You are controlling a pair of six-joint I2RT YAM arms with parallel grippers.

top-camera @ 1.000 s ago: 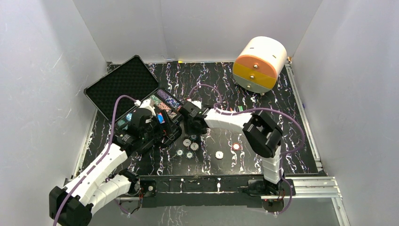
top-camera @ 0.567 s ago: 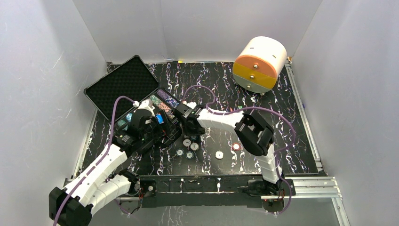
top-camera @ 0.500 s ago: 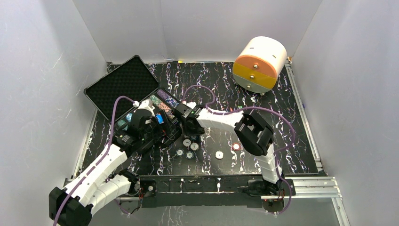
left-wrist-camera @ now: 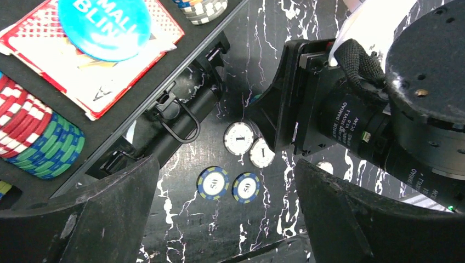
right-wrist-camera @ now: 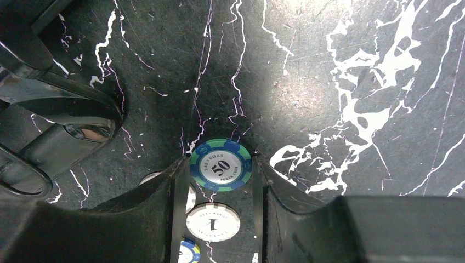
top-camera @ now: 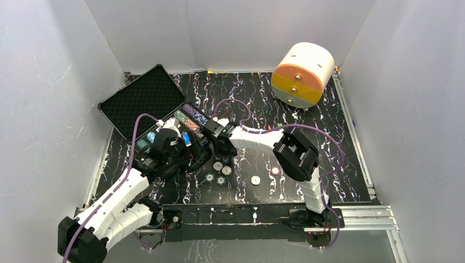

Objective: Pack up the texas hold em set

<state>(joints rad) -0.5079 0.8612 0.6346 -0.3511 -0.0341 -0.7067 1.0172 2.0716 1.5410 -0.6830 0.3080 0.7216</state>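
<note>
Open case (top-camera: 143, 94) holds chips (left-wrist-camera: 33, 137), cards (left-wrist-camera: 109, 76), blue button (left-wrist-camera: 104, 22). Left end effector (left-wrist-camera: 228, 164) open; right end effector (right-wrist-camera: 221, 161) pinches a green chip (right-wrist-camera: 221, 167).

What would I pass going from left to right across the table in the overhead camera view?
open black case → group of loose chips → lone white chip → orange-and-white cylinder

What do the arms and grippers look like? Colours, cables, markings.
Left arm and right arm: white segmented shells, black joint housings, a purple cable along each. Left gripper and right gripper: matte black fingers. Black motor on the right wrist is marked DAMIAO.
</note>
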